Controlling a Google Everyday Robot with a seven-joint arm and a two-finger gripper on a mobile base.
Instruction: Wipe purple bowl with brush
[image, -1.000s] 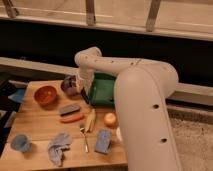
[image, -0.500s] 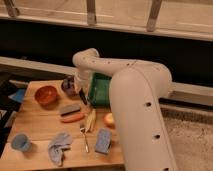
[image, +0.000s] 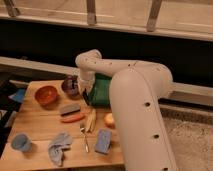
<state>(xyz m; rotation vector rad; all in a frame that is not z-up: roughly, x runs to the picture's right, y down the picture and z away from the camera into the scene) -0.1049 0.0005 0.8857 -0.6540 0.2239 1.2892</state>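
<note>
The purple bowl (image: 69, 85) sits at the back of the wooden table (image: 37, 135), right of the orange-red bowl (image: 46, 94). My white arm reaches down from the right, and the gripper (image: 82, 91) hangs at the purple bowl's right rim. A dark slim thing at the gripper's tip (image: 85, 97) may be the brush; I cannot make it out for sure.
A green container (image: 102, 91) stands behind the gripper. A grey block (image: 69, 109) lies over an orange carrot-like piece (image: 73, 118). Also on the table are a banana (image: 91, 120), a metal fork (image: 84, 136), an orange fruit (image: 109, 120), a blue sponge (image: 103, 141), a grey-blue cloth (image: 58, 147) and a small blue cup (image: 20, 142).
The arm has shifted slightly left and down, but the gripper is no closer to the purple bowl's right rim.
</note>
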